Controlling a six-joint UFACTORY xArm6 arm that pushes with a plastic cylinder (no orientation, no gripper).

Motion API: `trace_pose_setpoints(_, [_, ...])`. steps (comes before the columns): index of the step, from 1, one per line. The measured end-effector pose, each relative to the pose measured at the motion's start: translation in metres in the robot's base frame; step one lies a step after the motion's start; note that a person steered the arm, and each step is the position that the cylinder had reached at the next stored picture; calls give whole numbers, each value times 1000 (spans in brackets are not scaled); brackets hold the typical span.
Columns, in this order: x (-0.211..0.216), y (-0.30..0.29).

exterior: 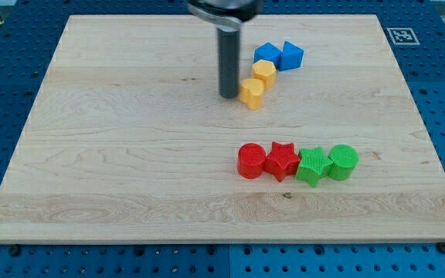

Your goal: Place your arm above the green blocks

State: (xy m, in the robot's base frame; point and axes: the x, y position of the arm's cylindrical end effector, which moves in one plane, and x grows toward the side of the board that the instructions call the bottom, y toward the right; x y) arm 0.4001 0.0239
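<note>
Two green blocks lie at the view's lower right: a green star (313,166) and, touching it on its right, a green cylinder (344,161). My tip (229,96) rests on the wooden board (130,154) well above and to the left of them, just left of a yellow block (251,93). The dark rod rises from the tip to the view's top edge.
A red cylinder (251,161) and a red star (282,161) continue the row left of the green star. A second yellow block (264,72) and two blue blocks (267,54) (291,55) sit near the top, right of the rod. The board's right edge is beyond the green cylinder.
</note>
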Motion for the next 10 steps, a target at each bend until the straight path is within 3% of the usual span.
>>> trace_pose_setpoints(2, [22, 6])
trace_pose_setpoints(3, [39, 26])
trace_pose_setpoints(5, [34, 69])
trace_pose_setpoints(7, [70, 113])
trace_pose_setpoints(10, [69, 114])
